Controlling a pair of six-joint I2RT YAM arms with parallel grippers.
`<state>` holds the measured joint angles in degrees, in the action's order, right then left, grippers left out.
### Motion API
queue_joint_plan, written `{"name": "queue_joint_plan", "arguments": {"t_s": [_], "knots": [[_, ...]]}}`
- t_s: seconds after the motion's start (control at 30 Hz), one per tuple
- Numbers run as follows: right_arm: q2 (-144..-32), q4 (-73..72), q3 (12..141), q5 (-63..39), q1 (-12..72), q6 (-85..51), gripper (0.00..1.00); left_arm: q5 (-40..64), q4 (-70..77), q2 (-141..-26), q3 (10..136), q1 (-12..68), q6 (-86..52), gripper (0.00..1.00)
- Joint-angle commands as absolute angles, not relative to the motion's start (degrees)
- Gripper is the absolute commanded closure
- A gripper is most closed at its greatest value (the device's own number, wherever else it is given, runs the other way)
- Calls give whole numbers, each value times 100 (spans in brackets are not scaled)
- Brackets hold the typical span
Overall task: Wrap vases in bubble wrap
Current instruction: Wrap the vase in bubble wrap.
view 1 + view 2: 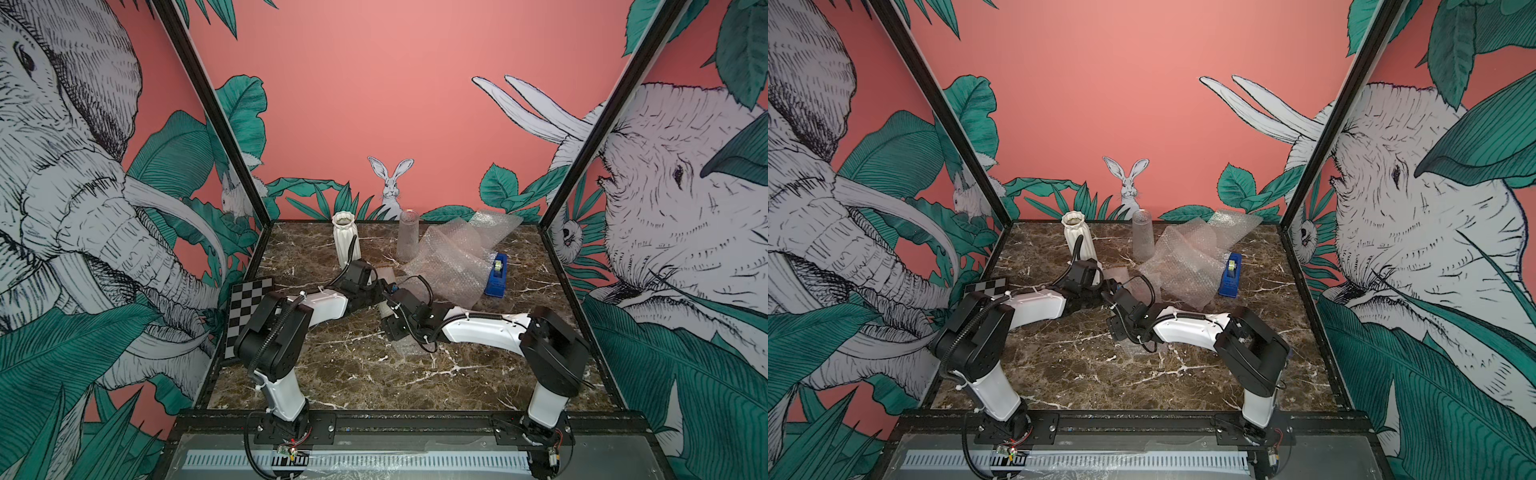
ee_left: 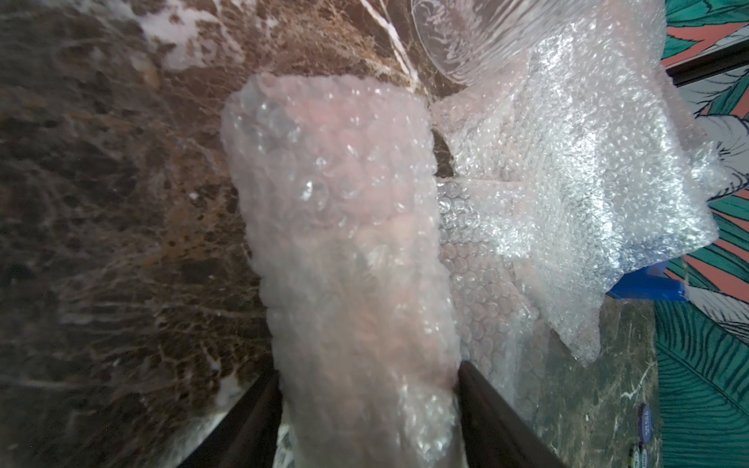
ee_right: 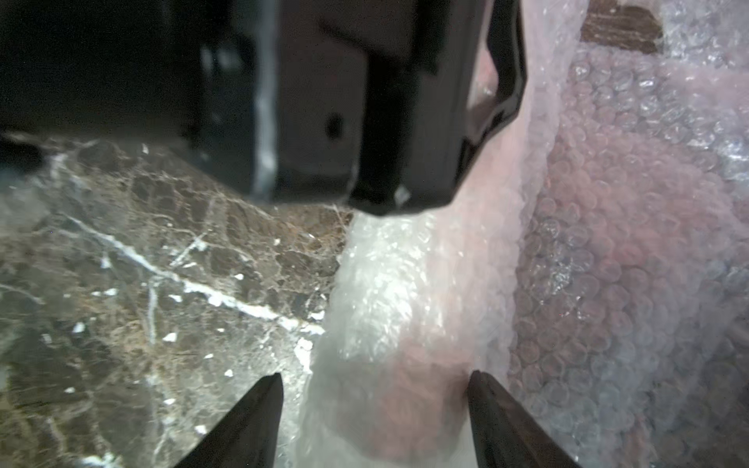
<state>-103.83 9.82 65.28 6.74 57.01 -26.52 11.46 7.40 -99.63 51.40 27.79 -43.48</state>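
The wrapped vase (image 2: 344, 243) sits at the centre of both top views, low over the marble table (image 1: 353, 374). The left gripper (image 2: 371, 377) pinches its sides. The right gripper (image 3: 375, 379) straddles it, but I cannot tell whether it presses. Higher in the frame stand the white vase (image 1: 345, 241) and the glass vase (image 1: 407, 237). To their right lie loose bubble wrap (image 1: 453, 257) and a blue tape dispenser (image 1: 496, 276).
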Motion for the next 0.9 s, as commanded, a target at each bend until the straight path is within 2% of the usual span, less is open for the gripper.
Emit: {"name": "queue_joint_plan", "arguments": {"t_s": [0.0,0.1,0.23,0.43,0.6,0.73,0.87], "knots": [[-10551,1165,6669,974,5752,-2514,28,1191,576,-9984,5204,2753,-4512,32],[-10690,1163,6666,943,5741,-2565,29,1133,436,-9968,5268,2758,-4468,31],[-10826,1095,6650,797,5709,-2658,32,1072,393,-9872,5265,2755,-4443,23],[-10648,706,6247,391,5427,-2994,43,1077,380,-9626,5265,2734,-4388,10],[-10403,-634,5437,-803,5046,-3590,52,778,563,-9116,5003,2631,-4333,1],[-10387,-1598,5070,-1547,4938,-4064,54,763,697,-8911,4849,2531,-4189,1],[-10571,-3354,4532,-2260,4728,-5214,56,940,896,-9075,4759,2522,-4265,1]]}}
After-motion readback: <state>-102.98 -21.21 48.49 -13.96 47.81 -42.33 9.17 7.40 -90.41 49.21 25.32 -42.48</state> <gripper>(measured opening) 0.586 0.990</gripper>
